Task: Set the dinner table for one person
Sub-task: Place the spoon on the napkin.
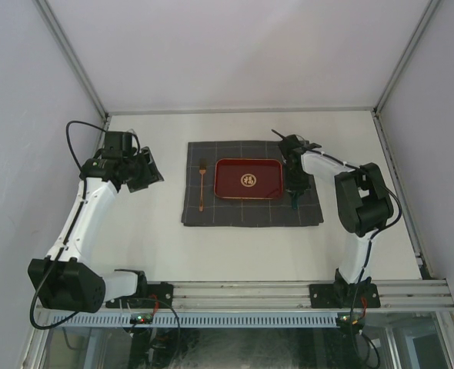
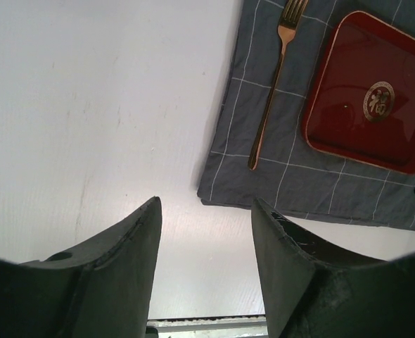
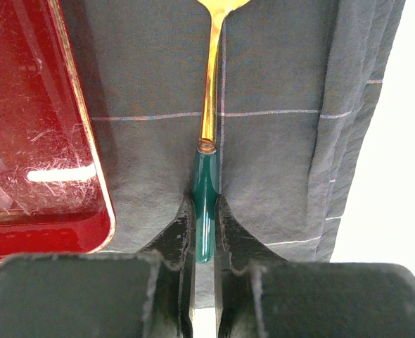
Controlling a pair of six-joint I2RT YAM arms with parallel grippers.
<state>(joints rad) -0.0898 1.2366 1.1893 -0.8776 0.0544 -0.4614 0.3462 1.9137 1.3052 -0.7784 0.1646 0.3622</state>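
**Dinner setup snapshot: right arm had the utensil, left one was hanging back**

So here's how it looked. The tabletop (image 1: 242, 246) was the big off-white surface filling the enclosure, with the rail along its near edge where both arms were bolted. A dark grey checked cloth (image 1: 250, 215) lay around the middle, a bit closer to the far edge. A red tray (image 1: 248, 179) sat on the cloth, and a copper-coloured fork (image 1: 201, 184) lay on the cloth just beside the tray, on the side toward the tabletop's left edge.

The right end effector (image 3: 205, 211) was pinched narrow on a green-handled utensil (image 3: 206, 190), fingers clamped on either side of the handle. Its gold stem pointed away over the strip of cloth between the tray and the tabletop's right edge. I couldn't tell whether the utensil was touching the cloth, and its head was out of shot.

The left end effector (image 2: 206, 204) had its fingers (image 2: 133, 239) moderately apart, over bare tabletop toward the left edge, clear of the cloth.
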